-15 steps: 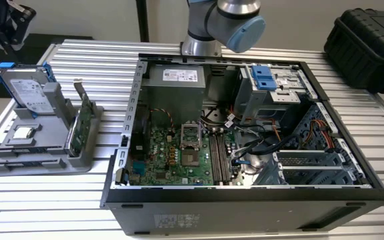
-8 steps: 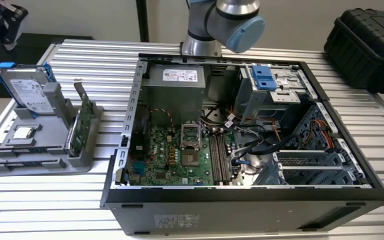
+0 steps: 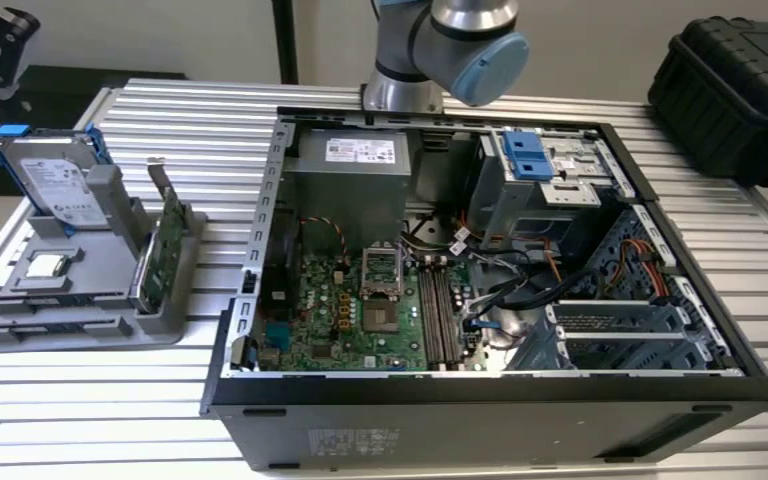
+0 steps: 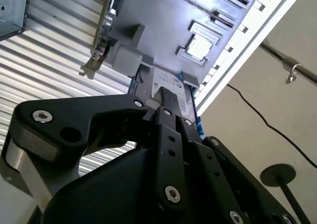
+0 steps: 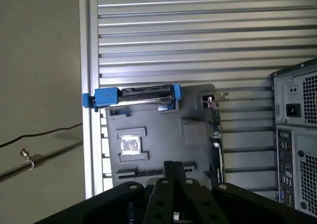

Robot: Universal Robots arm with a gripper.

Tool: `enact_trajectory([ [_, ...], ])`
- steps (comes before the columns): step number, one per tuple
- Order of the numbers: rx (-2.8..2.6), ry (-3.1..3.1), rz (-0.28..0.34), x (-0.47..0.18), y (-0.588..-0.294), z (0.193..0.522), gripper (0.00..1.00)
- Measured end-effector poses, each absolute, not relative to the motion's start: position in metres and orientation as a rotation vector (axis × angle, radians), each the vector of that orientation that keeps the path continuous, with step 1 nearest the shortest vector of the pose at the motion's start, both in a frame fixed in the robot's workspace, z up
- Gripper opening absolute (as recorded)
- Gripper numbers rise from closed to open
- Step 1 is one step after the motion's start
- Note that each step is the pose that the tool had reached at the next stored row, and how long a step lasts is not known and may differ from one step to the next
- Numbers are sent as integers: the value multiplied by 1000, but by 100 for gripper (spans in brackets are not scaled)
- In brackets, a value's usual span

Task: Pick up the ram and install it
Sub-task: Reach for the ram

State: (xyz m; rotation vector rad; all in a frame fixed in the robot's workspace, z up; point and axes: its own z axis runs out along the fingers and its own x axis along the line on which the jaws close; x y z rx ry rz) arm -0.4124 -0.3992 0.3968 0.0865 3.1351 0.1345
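The place reads as a robotics lab or workshop. A robot arm (image 3: pixel 440 45) stands at one edge of a ribbed aluminium tabletop (image 3: pixel 91 400), which carries an opened computer tower (image 3: pixel 491 410) and a grey parts fixture (image 3: pixel 77 315). A black equipment case (image 3: pixel 738 85) sits beyond one corner.

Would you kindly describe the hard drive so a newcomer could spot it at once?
Beside the open computer case, on the exterior view's left, a grey holder sits on the slatted table. The hard drive stands at its far end: silver, in a blue frame, unlike the green card beside it.
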Motion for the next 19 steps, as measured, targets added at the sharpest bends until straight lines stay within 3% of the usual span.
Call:
enact_trajectory([
  [19, 87, 3135, 135, -421, -399, 397, 0],
])
